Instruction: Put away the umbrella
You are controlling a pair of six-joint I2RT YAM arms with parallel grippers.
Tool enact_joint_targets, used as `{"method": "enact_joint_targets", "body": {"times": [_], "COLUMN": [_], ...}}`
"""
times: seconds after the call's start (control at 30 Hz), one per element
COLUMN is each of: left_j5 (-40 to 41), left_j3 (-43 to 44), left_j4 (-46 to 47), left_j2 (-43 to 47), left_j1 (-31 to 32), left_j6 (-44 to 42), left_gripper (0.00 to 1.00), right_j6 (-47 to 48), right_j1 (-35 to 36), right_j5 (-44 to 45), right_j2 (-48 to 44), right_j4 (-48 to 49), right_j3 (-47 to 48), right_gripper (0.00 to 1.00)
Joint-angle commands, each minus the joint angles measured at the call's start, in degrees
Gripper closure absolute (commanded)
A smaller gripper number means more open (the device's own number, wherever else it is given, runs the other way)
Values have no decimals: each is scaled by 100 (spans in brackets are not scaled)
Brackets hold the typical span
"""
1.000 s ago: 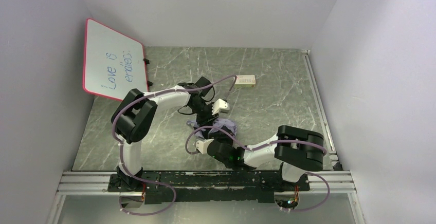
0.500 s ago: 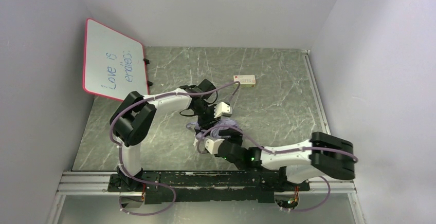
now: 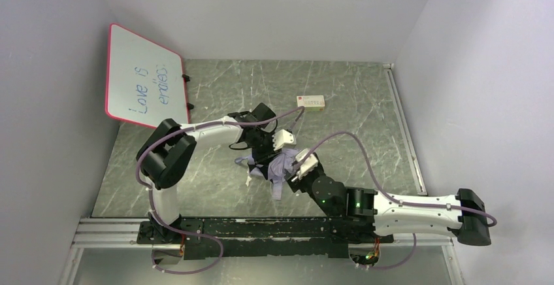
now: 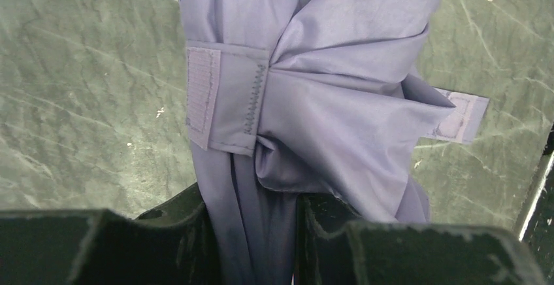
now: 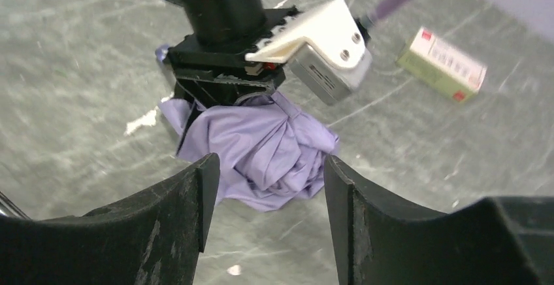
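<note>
- The left end effector (image 4: 255, 216) was pinching the lower folds of the umbrella (image 4: 326, 102), its fingers pressed into the lavender fabric from both sides. In the top view it had hardly shifted over the last second.
- The right end effector (image 5: 264, 184) was spread wide, with the bunched canopy showing in the gap ahead of its fingers (whether either finger touched cloth, I could not tell).
- The big change was the right arm. A second before, it reached in from the right with its end effector at the near side of the bundle. Now it still reached in from the right, but with its end effector raised higher.
- The umbrella was collapsed and crumpled near the middle of the counter (image 3: 359, 102). A tail of fabric trailed toward the near edge, and more of it was uncovered than before.
- The closure strap (image 4: 222, 95) lay flat on the folds with its fastening patch exposed. A second tab (image 4: 457, 118) stuck out loose on the other side, so the bundle was not yet bound.
- My reading: the left was anchoring while the right lined up to gather the canopy, with wrapping and fastening yet to be done.
- The whiteboard (image 3: 140, 79) and the small box (image 3: 311, 102) stood well apart from the work, unmoved.
</note>
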State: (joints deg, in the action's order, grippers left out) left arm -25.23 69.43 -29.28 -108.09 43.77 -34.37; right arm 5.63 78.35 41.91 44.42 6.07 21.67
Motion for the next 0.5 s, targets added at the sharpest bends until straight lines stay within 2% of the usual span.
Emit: {"method": "enact_joint_targets", "body": {"times": [0.0, 0.13, 0.37, 0.47], "left_j5": [1674, 1746, 2060, 2110], "left_j3": [-309, -331, -714, -762], "left_j4": [560, 574, 844, 883], "left_j2": [-379, -334, 5, 51], "left_j1": [-134, -133, -132, -132], "left_j6": [185, 182, -67, -46], "left_gripper": [95, 95, 95, 95], "right_j6": [-2612, -4198, -7388, -8102], "right_j1": [17, 15, -23, -115], "right_j5": [844, 1060, 1134, 885], "right_j2": [-201, 16, 722, 973], "right_j4": [-955, -1279, -2628, -2865], "right_j3": [313, 487, 626, 559], "right_gripper": [37, 37, 41, 42]}}
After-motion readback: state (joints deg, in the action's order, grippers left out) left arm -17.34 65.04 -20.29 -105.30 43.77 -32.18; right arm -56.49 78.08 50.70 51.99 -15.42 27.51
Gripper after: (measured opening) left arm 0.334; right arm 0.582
